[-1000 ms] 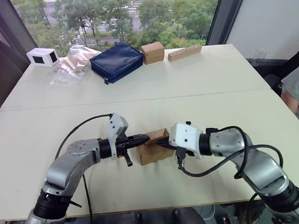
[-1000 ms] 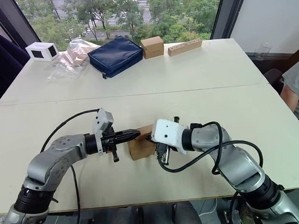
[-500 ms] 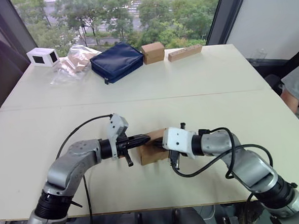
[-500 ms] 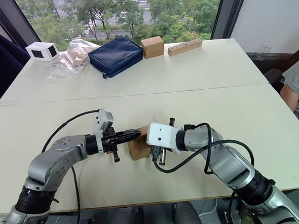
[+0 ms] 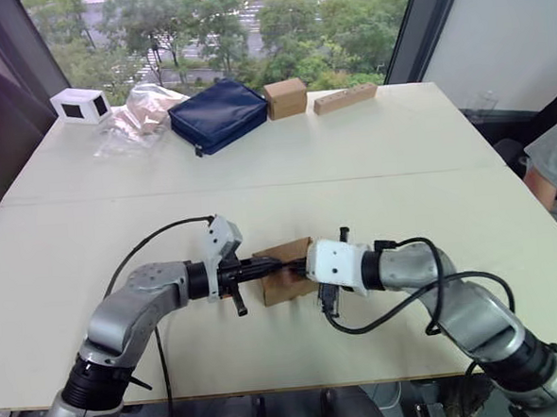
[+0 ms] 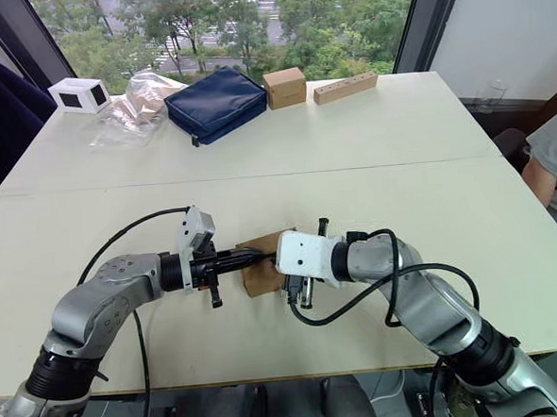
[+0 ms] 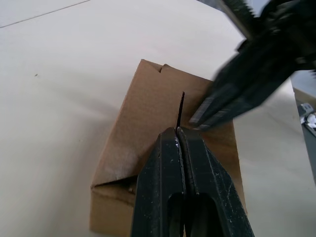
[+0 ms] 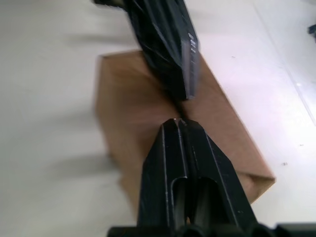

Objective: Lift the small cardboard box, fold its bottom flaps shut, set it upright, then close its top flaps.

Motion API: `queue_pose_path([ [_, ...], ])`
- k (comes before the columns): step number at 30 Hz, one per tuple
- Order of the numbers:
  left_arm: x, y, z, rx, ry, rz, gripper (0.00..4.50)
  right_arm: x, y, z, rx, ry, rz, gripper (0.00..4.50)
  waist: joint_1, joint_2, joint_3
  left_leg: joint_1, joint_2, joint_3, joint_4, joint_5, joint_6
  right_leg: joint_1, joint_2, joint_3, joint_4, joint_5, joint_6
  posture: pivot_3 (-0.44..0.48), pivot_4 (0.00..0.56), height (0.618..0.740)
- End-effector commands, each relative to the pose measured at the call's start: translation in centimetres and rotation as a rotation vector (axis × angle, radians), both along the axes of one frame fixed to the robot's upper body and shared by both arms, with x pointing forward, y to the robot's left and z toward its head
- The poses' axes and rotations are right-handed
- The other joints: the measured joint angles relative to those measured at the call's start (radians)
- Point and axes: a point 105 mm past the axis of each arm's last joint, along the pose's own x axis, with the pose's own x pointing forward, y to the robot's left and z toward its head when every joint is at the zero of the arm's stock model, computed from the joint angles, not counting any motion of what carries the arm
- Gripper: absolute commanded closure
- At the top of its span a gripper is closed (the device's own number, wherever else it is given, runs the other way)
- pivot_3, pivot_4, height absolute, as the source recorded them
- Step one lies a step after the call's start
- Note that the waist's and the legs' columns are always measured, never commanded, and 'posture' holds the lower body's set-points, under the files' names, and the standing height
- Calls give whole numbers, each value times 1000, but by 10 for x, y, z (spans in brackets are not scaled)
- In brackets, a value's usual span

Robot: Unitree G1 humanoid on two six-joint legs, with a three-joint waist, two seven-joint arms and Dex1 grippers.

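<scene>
The small cardboard box (image 5: 285, 288) lies on the white table (image 5: 370, 165) near its front edge, between my two arms. From the left, my left gripper (image 5: 274, 264) reaches over its upper face, fingers shut, tips holding a thin dark strip above the cardboard. My right gripper (image 5: 299, 264) comes in from the right, also shut, and its tips almost meet the left ones over the same face. In the right wrist view the box (image 8: 123, 98) lies under my right gripper (image 8: 178, 122), with the left fingers (image 8: 168, 44) just beyond. Neither gripper holds cardboard.
Along the table's far edge stand a white box (image 5: 81, 105), a clear plastic bag (image 5: 140, 113), a dark blue pouch (image 5: 218, 113), a squarer tan box (image 5: 285, 97) and a long wooden block (image 5: 345, 98). A person (image 5: 552, 168) sits at the right edge.
My right gripper has come down a little over the box, its tips still almost meeting the left gripper's. The left gripper has edged a little to the right. The box has barely moved.
</scene>
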Motion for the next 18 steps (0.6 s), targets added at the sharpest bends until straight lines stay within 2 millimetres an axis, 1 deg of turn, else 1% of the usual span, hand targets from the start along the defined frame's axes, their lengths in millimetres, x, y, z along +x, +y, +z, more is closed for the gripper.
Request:
queue_pose_path([
  [1, 1, 0, 0, 7, -11, 2, 4469, -8, -1, 19, 46, -11, 35, 4500, -1, 0, 0, 0, 0, 0, 0, 0, 0, 0, 0, 0, 0, 0, 0, 0, 150, 740],
  [3, 0, 0, -2, 27, -12, -7, 4469, 2, -2, 25, 74, -32, 1, 4500, -1, 0, 0, 0, 1, 0, 0, 0, 0, 0, 0, 0, 0, 0, 0, 0, 150, 740],
  [4, -1, 0, -4, 34, -14, -11, 4469, 11, -1, 27, 80, -65, -34, 4500, -1, 0, 0, 0, 1, 0, 0, 0, 0, 0, 0, 0, 0, 0, 0, 0, 150, 740],
  [7, 0, -1, -4, 36, -16, -10, 4469, 26, 1, 21, 57, -102, -74, 4500, -2, 0, 0, 0, 0, 0, 0, 0, 0, 0, 0, 0, 0, 0, 0, 0, 150, 740],
  [9, 0, -1, -4, 34, -17, -9, 4469, 28, 1, 16, 43, -102, -81, 4500, 0, 0, 0, 0, 0, 0, 0, 0, 0, -1, 0, 0, 0, 0, 0, 0, 150, 740],
  [14, -1, 1, -5, 32, -13, 3, 4469, 29, 1, -6, -18, -76, -71, 4500, -1, 0, 0, 0, 0, 1, 0, 0, 0, -1, 0, 0, 0, 0, 0, 0, 150, 740],
  [16, 0, 2, -4, 28, -15, 12, 4469, 28, 1, -9, -19, -71, -70, 4500, -2, 0, 0, 0, 0, 1, 0, 0, 0, -1, 0, 0, 0, 0, 0, 0, 150, 740],
  [18, 2, 3, 0, 10, -17, 28, 4469, 29, 0, -5, -3, -82, -75, 4500, -2, 0, 0, 0, 0, 1, 0, 0, 0, -1, 1, 0, 0, 0, 0, 0, 150, 740],
])
